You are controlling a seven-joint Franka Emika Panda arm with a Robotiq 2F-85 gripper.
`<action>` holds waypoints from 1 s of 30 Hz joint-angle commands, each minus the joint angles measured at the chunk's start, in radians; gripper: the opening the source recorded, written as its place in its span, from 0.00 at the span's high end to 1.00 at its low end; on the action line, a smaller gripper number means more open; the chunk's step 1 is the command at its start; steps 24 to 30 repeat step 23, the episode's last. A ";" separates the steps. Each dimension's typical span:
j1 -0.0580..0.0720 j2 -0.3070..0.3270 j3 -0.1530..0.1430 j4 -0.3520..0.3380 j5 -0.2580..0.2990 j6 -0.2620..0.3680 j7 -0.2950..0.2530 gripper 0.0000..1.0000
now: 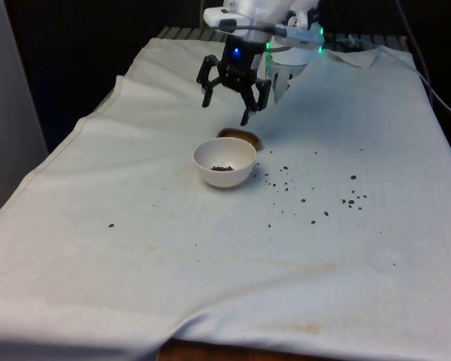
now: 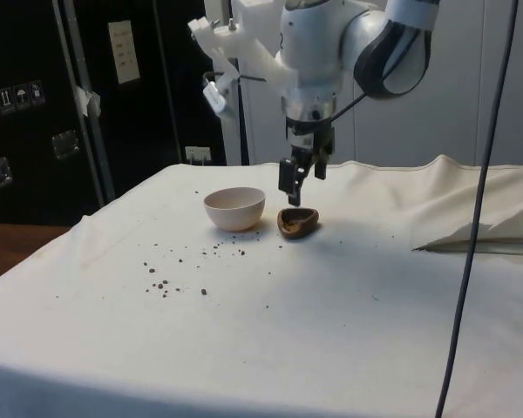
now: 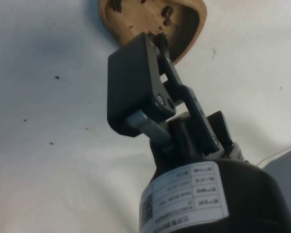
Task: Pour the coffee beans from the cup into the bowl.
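Round white bowl (image 1: 225,163) beside shallow brown wooden cup (image 2: 297,221)

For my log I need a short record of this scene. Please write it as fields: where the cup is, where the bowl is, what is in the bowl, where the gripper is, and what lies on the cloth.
cup: brown cup on the white cloth, close beside the bowl, a few beans inside
bowl: white bowl, upright on the cloth
bowl contents: small heap of coffee beans
gripper: gripper open, in the air above the cup, holding nothing
on the cloth: spilled beans scattered towards the front view's right of the bowl
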 commanded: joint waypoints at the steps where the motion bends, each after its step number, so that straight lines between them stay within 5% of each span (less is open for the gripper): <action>1: -0.004 -0.011 0.006 -0.014 0.015 -0.002 -0.016 0.00; 22: -0.001 -0.179 0.000 -0.077 0.013 -0.090 -0.074 0.00; 30: 0.000 -0.173 0.000 -0.067 0.000 -0.092 -0.060 0.00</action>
